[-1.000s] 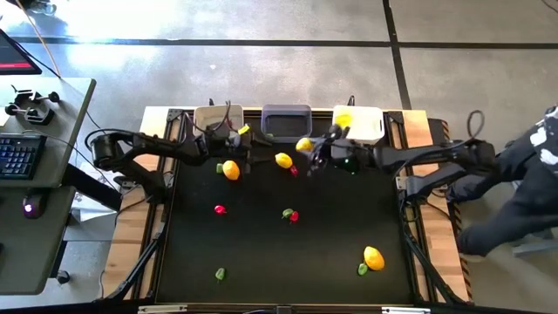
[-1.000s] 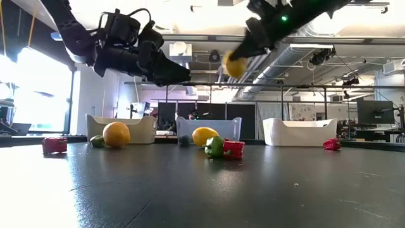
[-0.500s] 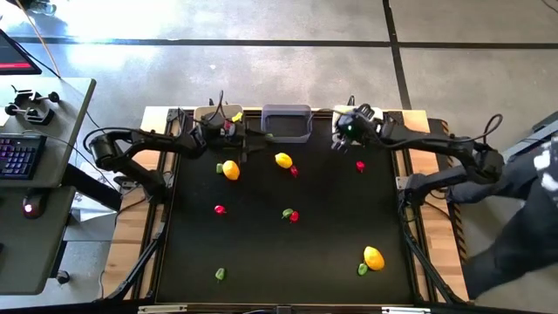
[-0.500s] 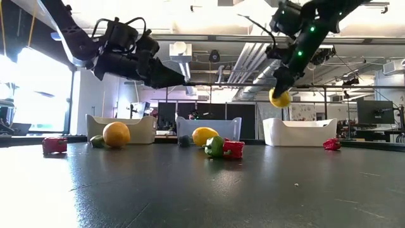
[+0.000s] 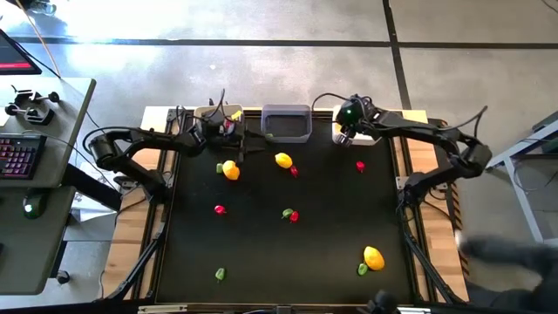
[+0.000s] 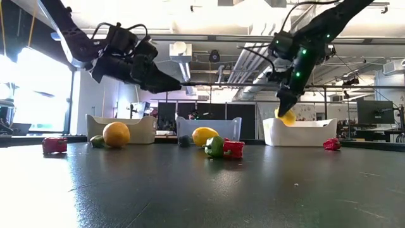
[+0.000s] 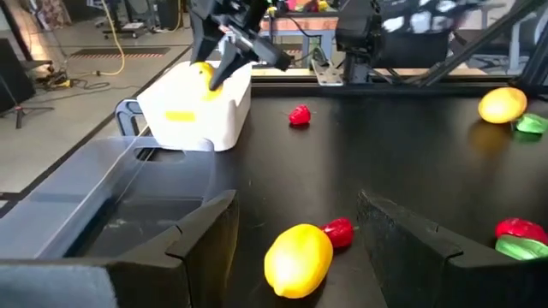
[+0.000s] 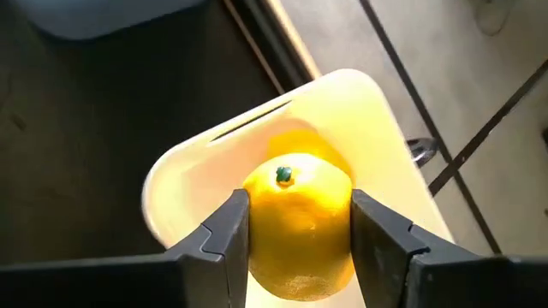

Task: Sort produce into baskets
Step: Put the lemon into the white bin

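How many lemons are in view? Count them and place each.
1 lemon: before the grey basket. Others may hide in baskets.

Keyboard (image 5: 19,156) and mouse (image 5: 31,208) on desk (image 5: 52,131)

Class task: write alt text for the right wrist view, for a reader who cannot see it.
The right gripper holds an orange between its two dark fingers, directly above a white basket that already contains something yellow. Dark table lies beside the basket.
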{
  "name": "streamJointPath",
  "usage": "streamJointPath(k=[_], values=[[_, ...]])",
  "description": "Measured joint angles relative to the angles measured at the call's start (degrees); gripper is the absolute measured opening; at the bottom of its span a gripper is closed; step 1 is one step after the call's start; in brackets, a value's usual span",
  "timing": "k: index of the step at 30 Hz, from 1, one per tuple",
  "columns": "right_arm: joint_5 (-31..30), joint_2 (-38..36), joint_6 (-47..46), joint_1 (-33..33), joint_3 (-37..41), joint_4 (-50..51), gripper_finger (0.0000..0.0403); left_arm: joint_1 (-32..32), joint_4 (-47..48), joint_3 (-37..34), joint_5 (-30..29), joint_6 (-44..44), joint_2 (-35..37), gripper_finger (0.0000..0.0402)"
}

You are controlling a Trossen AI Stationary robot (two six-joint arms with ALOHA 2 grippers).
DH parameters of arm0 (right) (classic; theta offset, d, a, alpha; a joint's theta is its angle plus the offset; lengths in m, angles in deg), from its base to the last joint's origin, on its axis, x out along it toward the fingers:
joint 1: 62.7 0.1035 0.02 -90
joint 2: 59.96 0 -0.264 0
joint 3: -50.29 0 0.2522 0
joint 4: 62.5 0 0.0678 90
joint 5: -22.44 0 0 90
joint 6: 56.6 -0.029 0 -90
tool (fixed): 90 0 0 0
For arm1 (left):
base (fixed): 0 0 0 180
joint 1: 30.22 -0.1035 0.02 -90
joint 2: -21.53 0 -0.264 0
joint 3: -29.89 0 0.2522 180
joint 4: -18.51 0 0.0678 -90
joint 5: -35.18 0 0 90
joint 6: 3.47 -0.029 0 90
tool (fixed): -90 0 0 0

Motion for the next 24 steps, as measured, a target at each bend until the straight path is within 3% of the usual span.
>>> streamJointPath(k=[13, 24], values=[[1.43, 4.51, 0.83, 0.07, 0.00, -3.14, 0.0145, 0.19, 0.35, 0.00, 2.90, 0.74, 0.00, 0.0225], [1.83, 8.26, -2.26, 2.32, 0.00, -4.88, 0.0233, 0.40, 0.48, 0.00, 3.01, 2.73, 0.00, 0.0225]])
